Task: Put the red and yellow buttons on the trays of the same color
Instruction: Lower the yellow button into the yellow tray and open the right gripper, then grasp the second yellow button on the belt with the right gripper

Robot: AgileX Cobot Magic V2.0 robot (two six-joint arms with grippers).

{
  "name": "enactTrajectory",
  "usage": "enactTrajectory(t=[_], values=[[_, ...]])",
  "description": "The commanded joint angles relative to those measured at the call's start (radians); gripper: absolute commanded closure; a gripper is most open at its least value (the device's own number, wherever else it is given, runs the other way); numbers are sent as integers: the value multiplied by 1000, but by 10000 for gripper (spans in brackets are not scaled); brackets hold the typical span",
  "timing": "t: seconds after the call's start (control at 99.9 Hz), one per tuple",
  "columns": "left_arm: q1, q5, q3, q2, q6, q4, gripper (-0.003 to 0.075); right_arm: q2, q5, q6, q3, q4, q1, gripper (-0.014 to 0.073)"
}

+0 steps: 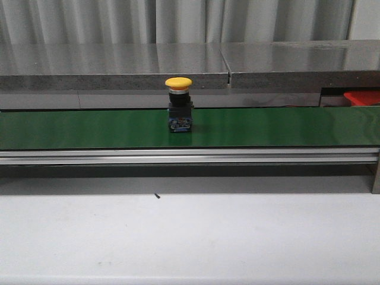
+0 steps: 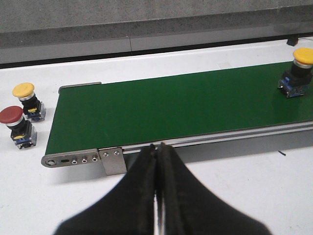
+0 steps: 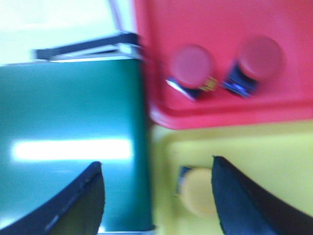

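A yellow button point(image 1: 179, 104) stands upright on the green belt point(image 1: 89, 127), seen too in the left wrist view point(image 2: 298, 71). Off the belt's end, a second yellow button point(image 2: 27, 98) and a red button point(image 2: 15, 125) stand on the white table. My left gripper point(image 2: 157, 147) is shut and empty, over the table by the belt's rail. The blurred right wrist view shows my right gripper point(image 3: 156, 164) open over the belt's end and a yellow tray point(image 3: 274, 147). A yellow button point(image 3: 198, 191) lies in that tray, close beside one finger. The red tray point(image 3: 220, 19) holds two red buttons point(image 3: 191, 68) point(image 3: 257, 58).
A grey ledge point(image 1: 119, 62) runs behind the belt. The red tray's corner point(image 1: 362, 97) shows at the belt's far right in the front view. An aluminium rail point(image 1: 178, 155) fronts the belt, with the white table point(image 1: 178, 237) before it. A tiny dark speck point(image 1: 157, 195) lies on the table.
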Motion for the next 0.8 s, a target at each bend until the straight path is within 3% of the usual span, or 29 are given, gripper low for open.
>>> enactTrajectory(t=[0.0, 0.43, 0.6, 0.791], values=[[-7, -68, -27, 4, -4, -17, 739, -79, -12, -33, -30, 26, 74, 114], [-7, -68, -27, 4, -4, -17, 739, -75, -61, -38, -41, 26, 588, 114], [-7, -68, -27, 4, -4, -17, 739, 2, -20, -36, -120, 36, 676, 89], [-7, -68, -27, 4, -4, -17, 739, 105, 43, -26, -229, 38, 702, 21]])
